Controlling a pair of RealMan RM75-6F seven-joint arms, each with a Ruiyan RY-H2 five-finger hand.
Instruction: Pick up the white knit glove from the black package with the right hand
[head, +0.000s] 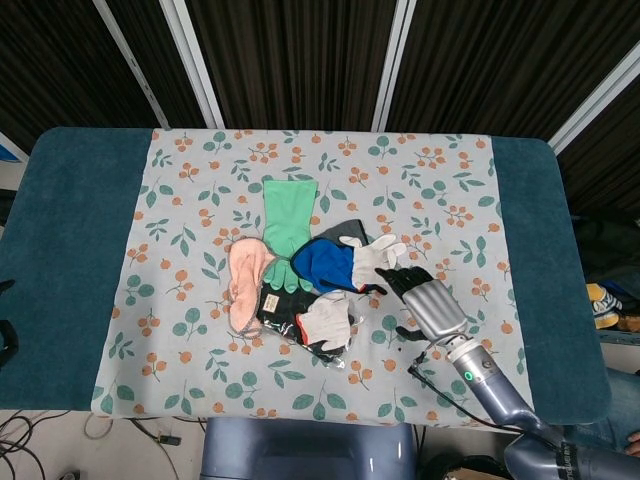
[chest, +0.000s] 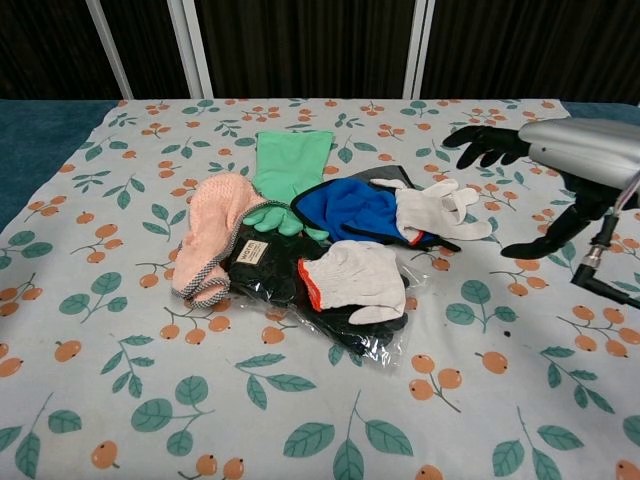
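A white knit glove with a red cuff (head: 326, 322) (chest: 357, 280) lies on a black package in clear wrap (head: 283, 310) (chest: 284, 276) near the table's front middle. My right hand (head: 424, 300) (chest: 560, 160) hovers open above the cloth, to the right of the pile, its black fingers (chest: 485, 143) spread and pointing toward the gloves. It holds nothing and is clear of the white knit glove. My left hand is out of sight but for its black fingertips at the left edge of the head view.
Behind the package lie a blue glove with a white knit glove on it, a green rubber glove (head: 287, 226) (chest: 286, 167) and a pink knit mitt (head: 245, 277) (chest: 208, 232). A floral cloth (head: 200, 350) covers the teal table (head: 70, 250).
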